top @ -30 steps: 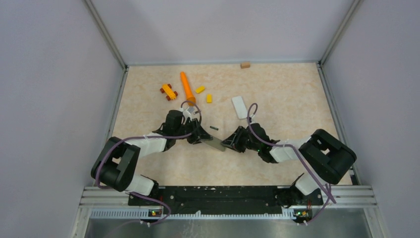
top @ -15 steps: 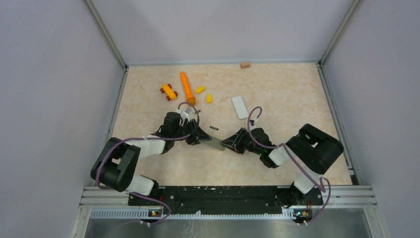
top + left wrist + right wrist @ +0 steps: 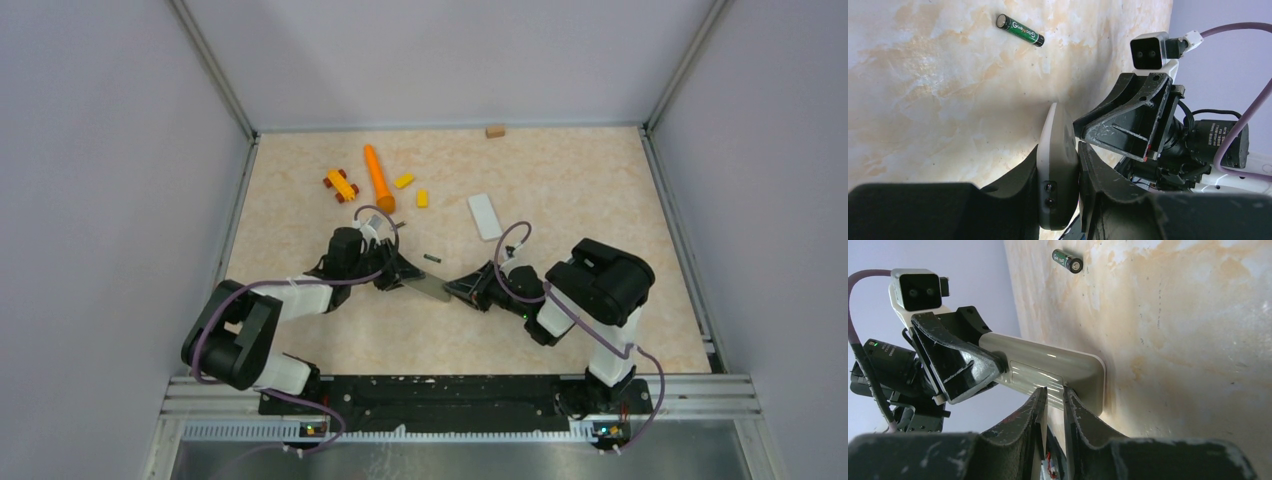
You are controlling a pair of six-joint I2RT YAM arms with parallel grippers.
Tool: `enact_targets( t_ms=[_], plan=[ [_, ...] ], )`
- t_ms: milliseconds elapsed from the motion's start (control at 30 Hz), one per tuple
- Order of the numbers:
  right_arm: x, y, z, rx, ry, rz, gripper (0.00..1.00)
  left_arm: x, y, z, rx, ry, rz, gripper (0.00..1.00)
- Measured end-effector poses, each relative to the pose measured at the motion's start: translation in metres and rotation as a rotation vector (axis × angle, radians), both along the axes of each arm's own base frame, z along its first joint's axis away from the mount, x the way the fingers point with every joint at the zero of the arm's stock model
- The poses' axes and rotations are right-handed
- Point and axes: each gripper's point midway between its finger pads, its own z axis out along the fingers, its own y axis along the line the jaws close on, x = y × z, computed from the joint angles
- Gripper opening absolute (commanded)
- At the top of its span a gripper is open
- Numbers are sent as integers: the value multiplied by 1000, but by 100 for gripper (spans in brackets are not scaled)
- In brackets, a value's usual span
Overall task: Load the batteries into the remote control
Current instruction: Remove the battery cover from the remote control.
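Centrally in the top view, the remote control [image 3: 428,289] sits between both arms. The left gripper [image 3: 1058,165] is clamped on one end of it. The right gripper [image 3: 1054,390] meets the other end, jaws a sliver apart; whether it pinches anything I cannot tell. One battery [image 3: 432,258] lies on the table [image 3: 560,200] just above the remote control, not touching it.
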Motion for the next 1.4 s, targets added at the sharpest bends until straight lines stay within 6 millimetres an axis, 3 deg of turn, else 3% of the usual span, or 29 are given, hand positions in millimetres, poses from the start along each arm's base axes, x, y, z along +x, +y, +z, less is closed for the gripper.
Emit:
enact_targets(
  t_ms=[1400],
  plan=[
    [-8, -9, 2, -8, -34, 12, 16, -6, -1, -1, 50, 18, 4, 0]
  ],
)
